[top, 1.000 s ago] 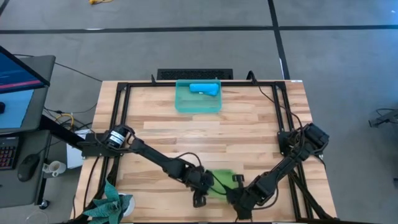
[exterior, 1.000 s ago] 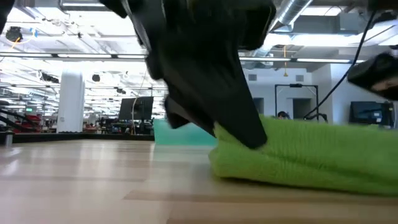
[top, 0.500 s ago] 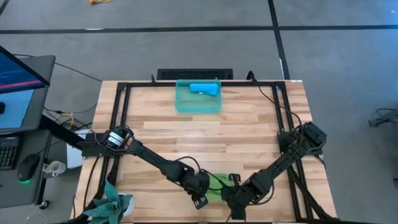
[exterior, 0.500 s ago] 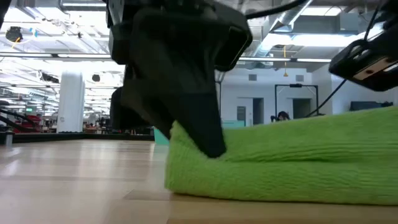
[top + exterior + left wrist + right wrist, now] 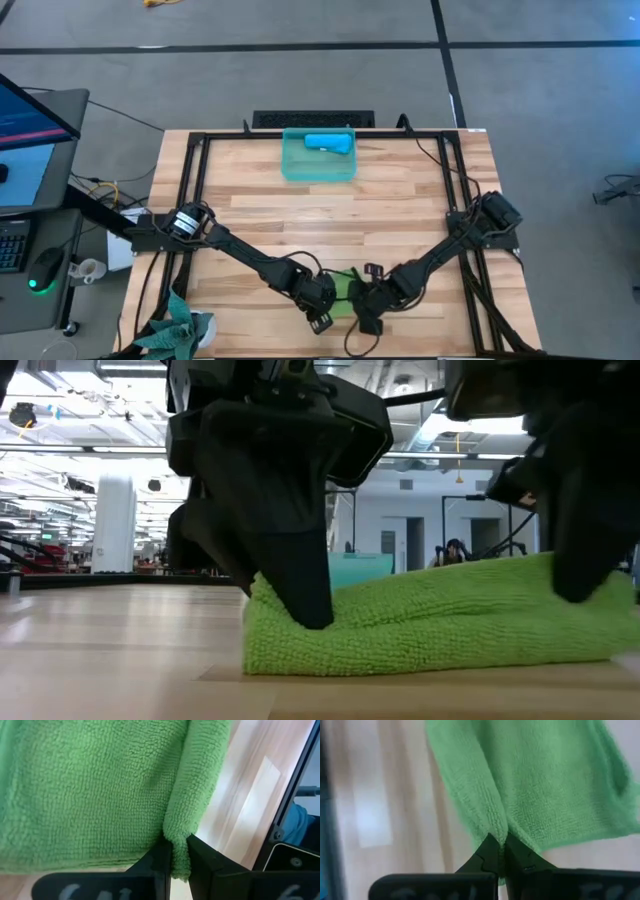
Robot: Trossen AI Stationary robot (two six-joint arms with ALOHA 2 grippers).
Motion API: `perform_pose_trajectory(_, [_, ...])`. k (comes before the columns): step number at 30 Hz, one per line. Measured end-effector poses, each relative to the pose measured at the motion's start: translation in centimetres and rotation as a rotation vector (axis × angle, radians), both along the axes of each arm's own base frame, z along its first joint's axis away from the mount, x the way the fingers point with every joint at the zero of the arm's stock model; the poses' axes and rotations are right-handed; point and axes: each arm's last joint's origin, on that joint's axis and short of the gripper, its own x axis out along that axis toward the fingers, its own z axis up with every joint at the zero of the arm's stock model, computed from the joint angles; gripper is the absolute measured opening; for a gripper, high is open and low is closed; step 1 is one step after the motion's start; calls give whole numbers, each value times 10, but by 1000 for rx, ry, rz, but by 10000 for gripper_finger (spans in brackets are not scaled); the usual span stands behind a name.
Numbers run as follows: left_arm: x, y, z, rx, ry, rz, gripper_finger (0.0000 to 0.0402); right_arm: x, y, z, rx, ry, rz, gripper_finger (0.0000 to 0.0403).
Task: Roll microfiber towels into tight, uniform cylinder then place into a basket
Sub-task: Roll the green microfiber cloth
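your left gripper (image 5: 179, 851) and right gripper (image 5: 501, 851) are each pinching an end of the lime green towel (image 5: 345, 292), well apart from the basket (image 5: 318, 166); the towel is folded, not rolled yet

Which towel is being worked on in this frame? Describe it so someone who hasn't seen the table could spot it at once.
Start at the wooden table and go to its near edge, opposite the teal basket. There the left gripper and right gripper meet, each shut on one end of the lime green towel. The blue towel lies rolled inside the basket.
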Motion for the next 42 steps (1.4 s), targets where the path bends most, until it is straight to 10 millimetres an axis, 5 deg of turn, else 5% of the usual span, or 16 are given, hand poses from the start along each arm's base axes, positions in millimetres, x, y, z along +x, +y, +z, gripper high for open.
perform_pose_trajectory(8, [-2, 1, -1, 9, 21, -7, 28, 15, -10, -23, 5, 42, -40, 20])
perform_pose_trajectory(25, [-2, 1, -1, 48, 4, -25, 35, 17, -14, -24, 14, 52, -81, 21])
perform_pose_trajectory(42, [-2, 2, -1, 123, -40, -76, 135, 18, -15, -24, 11, 50, -79, 23])
